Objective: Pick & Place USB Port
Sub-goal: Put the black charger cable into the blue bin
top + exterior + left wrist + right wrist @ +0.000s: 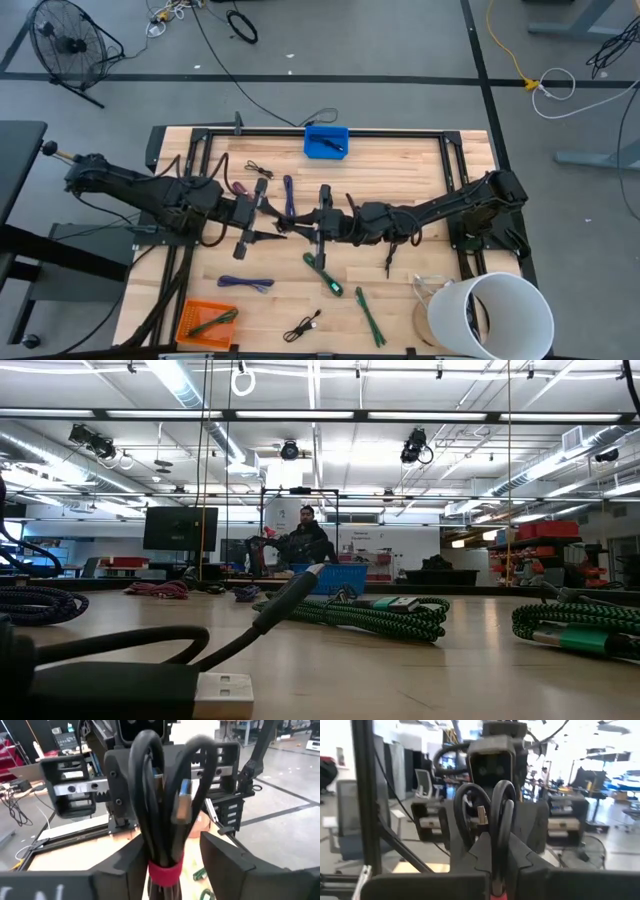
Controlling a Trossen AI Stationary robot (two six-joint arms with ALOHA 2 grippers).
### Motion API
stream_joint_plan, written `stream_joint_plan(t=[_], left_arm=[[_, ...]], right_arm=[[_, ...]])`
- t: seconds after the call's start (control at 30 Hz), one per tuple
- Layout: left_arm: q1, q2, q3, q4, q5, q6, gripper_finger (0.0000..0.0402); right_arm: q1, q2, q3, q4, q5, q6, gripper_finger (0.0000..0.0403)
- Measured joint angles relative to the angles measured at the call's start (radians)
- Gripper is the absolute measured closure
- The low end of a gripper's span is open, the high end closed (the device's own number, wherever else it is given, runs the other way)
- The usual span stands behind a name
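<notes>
Wooden planks make up the tabletop, ringed by grey floor with a fan and loose cords. Over its middle, the two arms meet nose to nose. Between them hangs a black USB cable, folded into a bundle and bound with a red tie.

In the left wrist view the bundle stands upright, its long axis running up from the tie to the looped bends, with a silver USB plug tucked among the strands. The left gripper has its fingers either side of the bundle near the tie; whether they press it I cannot tell. The right gripper is clamped on the same bundle from the opposite side, as the right wrist view shows, loops rising above its fingers.

Elsewhere on the tabletop lie green braided cables, a purple cable, a blue bin at the far edge, an orange tray at the near left and a white bucket at the near right.
</notes>
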Motion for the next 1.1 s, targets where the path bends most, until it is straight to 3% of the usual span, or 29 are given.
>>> stream_joint_plan(t=[0.27, 0.43, 0.6, 0.83, 1.1], left_arm=[[-0.002, -0.146, 0.0, -0.22, 0.004, -0.045, 0.0207], [0.0, -0.226, 0.0, -0.388, 0.053, -0.132, 0.0209], [-0.002, -0.258, 0.0, -0.509, 0.141, -0.172, 0.0209], [-0.001, -0.26, 0.0, -0.623, 0.145, -0.185, 0.0209], [-0.001, -0.26, 0.0, -0.631, 0.144, -0.173, 0.0209]], right_arm=[[-0.011, -0.016, -0.001, -0.077, 0.11, -0.006, 0.0393], [-0.091, -0.027, -0.001, -0.147, 0.169, 0.021, 0.0393], [-0.244, -0.027, -0.001, -0.241, 0.078, 0.11, 0.0393], [-0.422, -0.026, -0.001, -0.316, 0.031, 0.136, 0.0393], [-0.547, -0.026, -0.001, -0.515, 0.095, 0.127, 0.0393]])
